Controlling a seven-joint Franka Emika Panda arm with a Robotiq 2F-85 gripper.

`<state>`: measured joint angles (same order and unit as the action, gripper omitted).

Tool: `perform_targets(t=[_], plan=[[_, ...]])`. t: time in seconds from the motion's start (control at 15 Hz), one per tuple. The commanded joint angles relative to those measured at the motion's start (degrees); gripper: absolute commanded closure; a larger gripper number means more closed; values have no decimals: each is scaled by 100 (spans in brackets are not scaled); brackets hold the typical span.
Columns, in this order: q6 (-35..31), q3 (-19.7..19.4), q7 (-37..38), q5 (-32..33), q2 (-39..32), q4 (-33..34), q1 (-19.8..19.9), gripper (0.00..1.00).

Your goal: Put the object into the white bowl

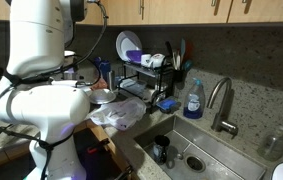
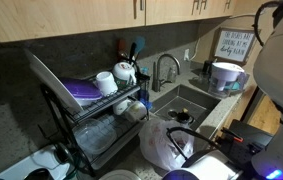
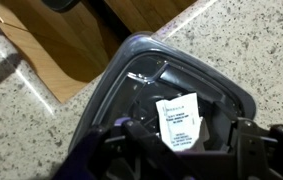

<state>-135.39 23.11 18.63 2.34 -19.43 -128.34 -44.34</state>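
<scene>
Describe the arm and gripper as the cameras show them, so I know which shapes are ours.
The arm has smooth, rounded white shells; black cables loop off near its top. In the wrist view the gripper is black and blurred, with two blocky fingers at the bottom edge. No markings are legible.

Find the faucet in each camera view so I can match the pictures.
In an exterior view: the faucet is right of centre, behind the sink, just right of the blue soap bottle.
In an exterior view: the faucet is just right of centre, right of the dish rack.
Wrist view: not in it.
Shared landmark: the dish rack, in both exterior views.
</scene>
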Motion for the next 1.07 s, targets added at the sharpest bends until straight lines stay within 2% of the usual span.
perform_targets(t=[0.0, 0.07, 0.27, 0.47, 0.67, 1.0], plan=[[125, -81, 139, 57, -21, 40, -107, 51], [130, -85, 149, 62, -9, 38, -113, 54], [137, -106, 176, 73, 58, 17, -123, 78], [162, -123, 202, 89, 154, -25, -115, 97], [185, -145, 242, 122, 277, -69, -108, 100], [268, -266, 599, 429, 731, -134, -87, 97]])
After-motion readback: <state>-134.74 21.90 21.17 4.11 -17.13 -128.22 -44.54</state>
